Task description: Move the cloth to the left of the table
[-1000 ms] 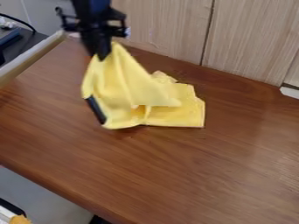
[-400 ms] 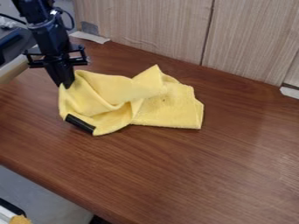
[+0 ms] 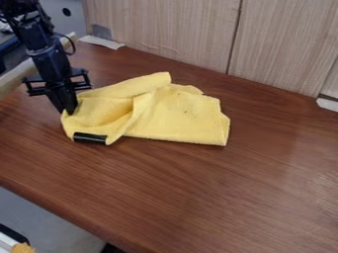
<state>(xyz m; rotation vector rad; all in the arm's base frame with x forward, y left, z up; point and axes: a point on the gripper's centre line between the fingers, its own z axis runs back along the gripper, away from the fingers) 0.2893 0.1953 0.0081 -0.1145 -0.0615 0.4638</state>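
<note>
1. Near: a broad way across lies over the tabletop (image 3: 198, 183), between the cloth (image 3: 182, 113) and the near edge.
2. Right: there is wide room to pass beside the cloth.
3. Far: upright wood-grain panels (image 3: 165, 29) block the way; the strip of tabletop between them and the cloth is narrower, widening toward the right.
4. Left: the gripper (image 3: 68, 109), at the cloth's left end, and the arm (image 3: 46, 57) above it obstruct passage; a pale rail (image 3: 15, 76) stands beyond, at far left.
</note>
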